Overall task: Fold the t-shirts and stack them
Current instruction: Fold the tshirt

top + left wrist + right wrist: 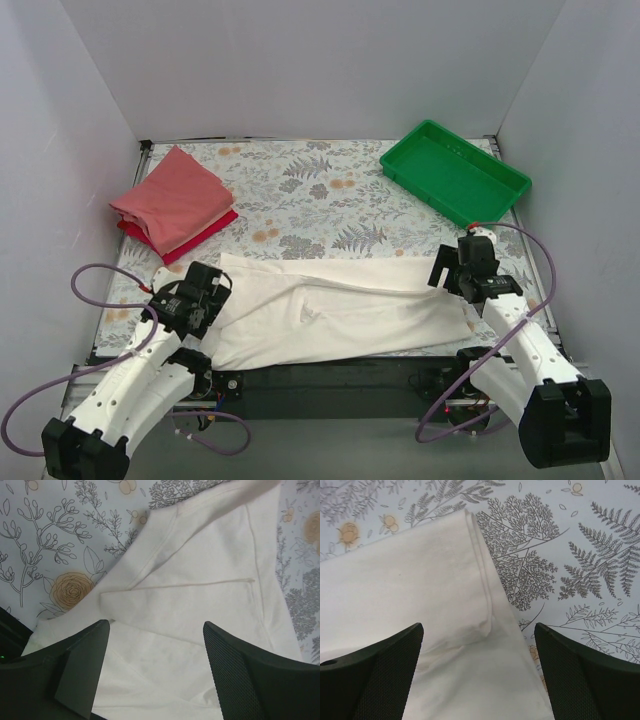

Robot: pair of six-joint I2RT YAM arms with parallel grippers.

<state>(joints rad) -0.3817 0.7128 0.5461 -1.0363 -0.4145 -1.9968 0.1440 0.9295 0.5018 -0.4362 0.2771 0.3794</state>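
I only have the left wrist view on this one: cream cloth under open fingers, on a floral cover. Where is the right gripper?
Observer: The right gripper is at the right end of the cream t-shirt, jaws open, gripping nothing.
Operator: Are any shirts folded already?
Observer: Yes. A folded salmon-pink t-shirt lies on a red t-shirt at the far left, apart from the cream one.
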